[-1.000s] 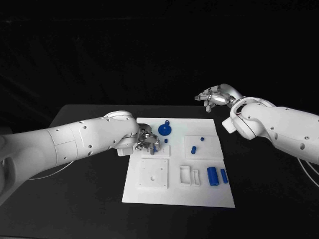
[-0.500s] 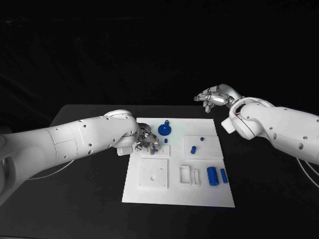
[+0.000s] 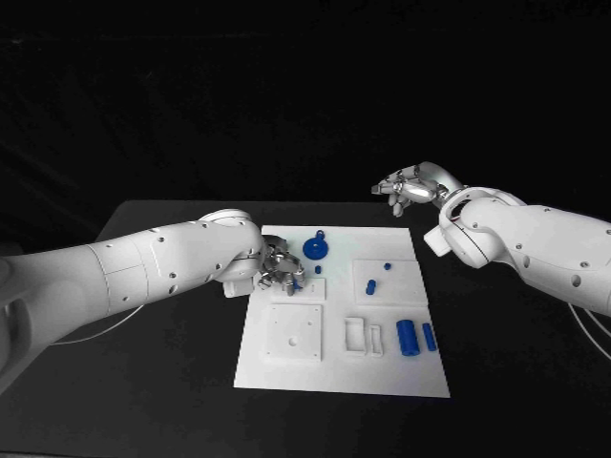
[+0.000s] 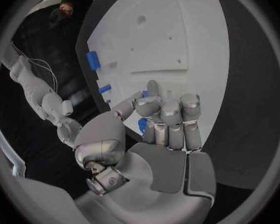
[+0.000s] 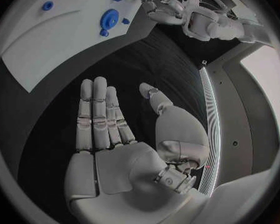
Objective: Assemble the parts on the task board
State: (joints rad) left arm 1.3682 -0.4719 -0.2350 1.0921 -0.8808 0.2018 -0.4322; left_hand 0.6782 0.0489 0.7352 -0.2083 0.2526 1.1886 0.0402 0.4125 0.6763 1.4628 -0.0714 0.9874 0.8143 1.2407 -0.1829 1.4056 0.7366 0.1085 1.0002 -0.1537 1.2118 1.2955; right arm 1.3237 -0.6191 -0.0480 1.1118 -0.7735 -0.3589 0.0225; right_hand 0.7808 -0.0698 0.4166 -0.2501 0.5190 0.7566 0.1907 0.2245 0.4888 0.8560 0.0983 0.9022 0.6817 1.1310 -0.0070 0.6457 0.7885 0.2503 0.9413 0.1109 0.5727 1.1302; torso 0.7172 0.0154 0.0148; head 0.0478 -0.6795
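Task board [image 3: 342, 372] lies in the middle of the black table [image 3: 155, 382], its long sides running from the near edge toward the far edge. On it sit the blue parts: a round disc part [image 3: 315, 250] close to the far edge of the board, a small peg [image 3: 370, 285] on a raised white block toward the right edge, and two short cylinders [image 3: 416, 336] side by side near the right edge, about halfway down.

The left hand [image 3: 280, 273] hovers low over the board's far left corner, fingers curled in. In the left wrist view a small blue part [image 4: 142, 124] shows between the curled fingers [image 4: 168, 119] and the thumb, so it appears to be pinched there (though most of the piece is hidden, so the hold is a judgement). The right hand [image 5: 115, 134] is held up beyond the far right corner of the board, well clear of it, fingers together and partly curled, holding nothing.

The step in hand looks like placing one part into its seat near the left edge. The next move calls for lining that piece up over its hole and lowering it straight, without knocking the disc just beside.
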